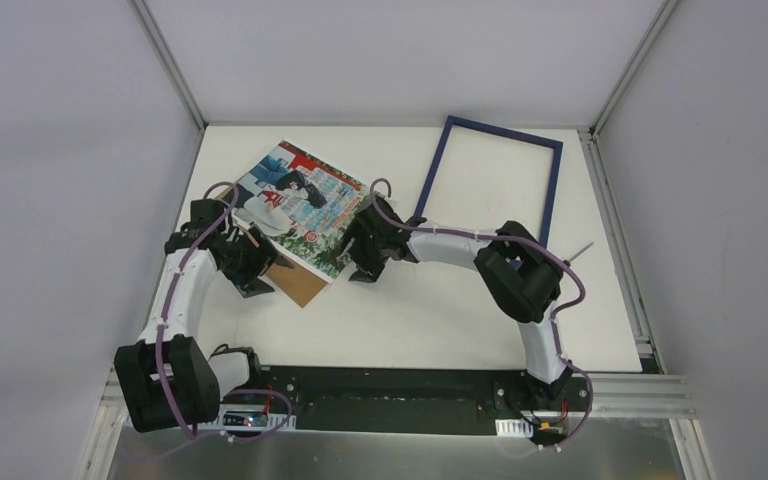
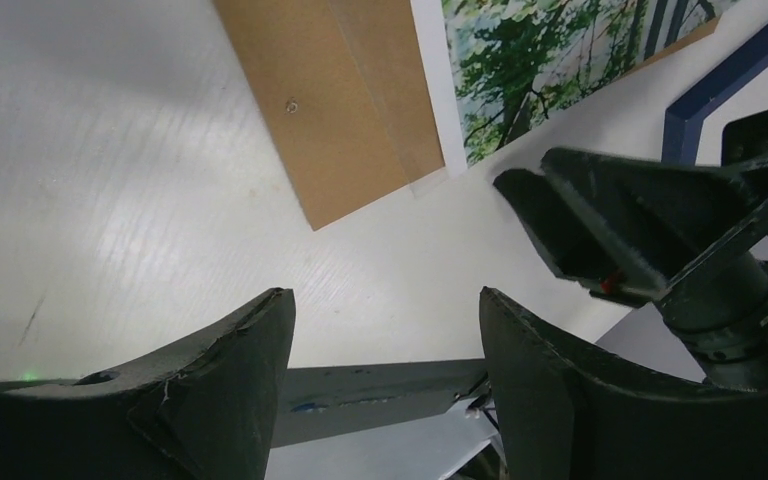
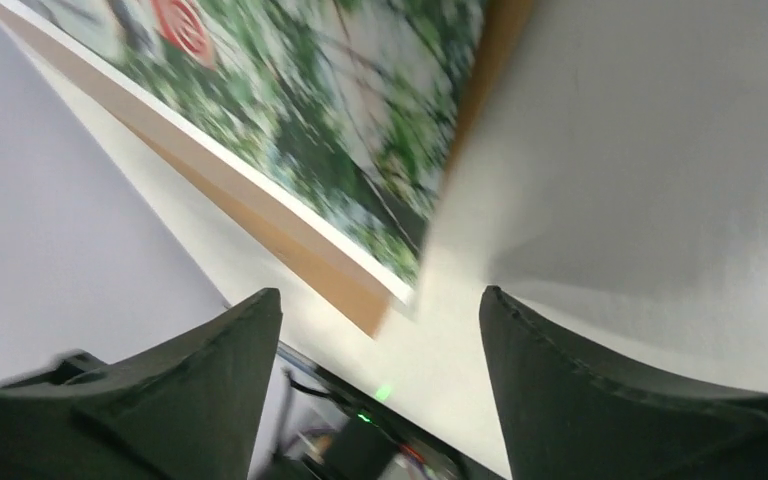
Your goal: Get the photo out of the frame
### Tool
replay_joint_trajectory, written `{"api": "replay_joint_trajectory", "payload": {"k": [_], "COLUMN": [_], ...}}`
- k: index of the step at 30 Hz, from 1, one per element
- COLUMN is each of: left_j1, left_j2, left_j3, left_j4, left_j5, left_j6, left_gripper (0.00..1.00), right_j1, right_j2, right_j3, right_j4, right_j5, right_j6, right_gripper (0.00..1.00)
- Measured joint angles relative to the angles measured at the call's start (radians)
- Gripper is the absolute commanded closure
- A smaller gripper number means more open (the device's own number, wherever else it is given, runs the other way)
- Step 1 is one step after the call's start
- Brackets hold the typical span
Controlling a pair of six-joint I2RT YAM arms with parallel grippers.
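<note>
The left gripper [image 2: 385, 297] and right gripper [image 3: 380, 297] are wide open and hold nothing, the photo [image 1: 300, 205] lies on the board [image 1: 300, 284] between them, the empty frame [image 1: 503, 130] sits farther back, and the photo looks thin and bendy, so draw the hands back gently.

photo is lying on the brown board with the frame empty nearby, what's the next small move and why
Probably just draw the right fingers back from the photo. They stand open beside its corner, holding nothing; the photo lies on the backing board, and the frame sits empty apart from it, so the job looks done.
</note>
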Motion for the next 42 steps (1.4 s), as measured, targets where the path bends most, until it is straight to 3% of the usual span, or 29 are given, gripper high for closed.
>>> {"api": "replay_joint_trajectory", "payload": {"k": [6,11,19,24,32,42], "left_j1": [-0.104,-0.187,-0.298,-0.307,-0.307,-0.307], "left_j2": [-0.019,-0.064,-0.171,-0.279,-0.409,-0.427], "left_j3": [-0.016,-0.016,0.047,0.132,0.293,0.351], "left_j4": [0.061,0.117,0.186,0.219,0.229,0.24], "left_j5": [-0.002,-0.003,-0.013,-0.039,-0.1,-0.136], "left_j6": [-0.077,-0.127,-0.156,-0.147,-0.095,-0.074], "left_gripper": [0.3,0.3,0.3,0.3,0.29,0.3], "right_j1": [0.01,0.005,-0.03,-0.031,-0.031,-0.031], "right_j2": [-0.123,-0.461,-1.103,-1.356,-1.492,-1.558], "right_j3": [-0.051,-0.266,-0.408,-0.364,-0.099,-0.008], "right_j4": [-0.224,-0.362,-0.636,-0.855,-1.212,-1.349], "right_j5": [-0.04,0.039,0.355,0.591,0.923,1.044], "right_j6": [-0.27,-0.452,-0.559,-0.557,-0.515,-0.468], "right_gripper": [0.03,0.01,0.01,0.01,0.01,0.01]}}
